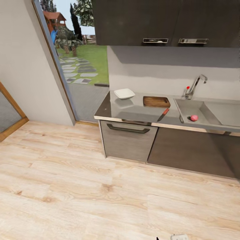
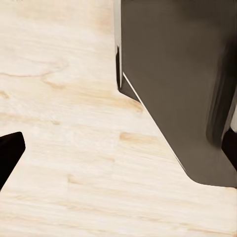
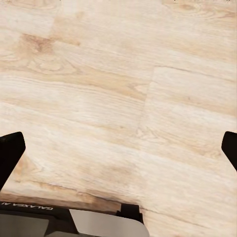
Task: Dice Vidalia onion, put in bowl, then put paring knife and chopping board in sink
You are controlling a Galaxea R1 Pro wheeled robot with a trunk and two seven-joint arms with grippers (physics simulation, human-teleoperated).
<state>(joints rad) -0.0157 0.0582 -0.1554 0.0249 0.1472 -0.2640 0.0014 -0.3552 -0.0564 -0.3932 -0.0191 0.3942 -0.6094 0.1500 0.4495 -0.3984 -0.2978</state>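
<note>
Progress: nothing done yet — every step remains.
Onion [image 1: 194,117]: in the sink [image 1: 213,115], far ahead of both grippers.
Paring knife [image 1: 163,114]: on countertop [image 1: 133,110], beside chopping board [image 1: 156,101]; bowl [image 1: 124,93] empty.
Left gripper [image 2: 118,148], right gripper [image 3: 118,148]: fingers spread, empty — over floor [image 1: 83,186].

The scene is evenly and brightly lit. Daylight is admitted through the open doorway [image 1: 78,56]. A soft shadow is cast on the wall [image 1: 173,58] beneath the upper cabinets [image 1: 160,20]. The bowl [image 1: 124,93] is mirrored in the glossy countertop [image 1: 133,110]. Slight softness is seen throughout.
</note>
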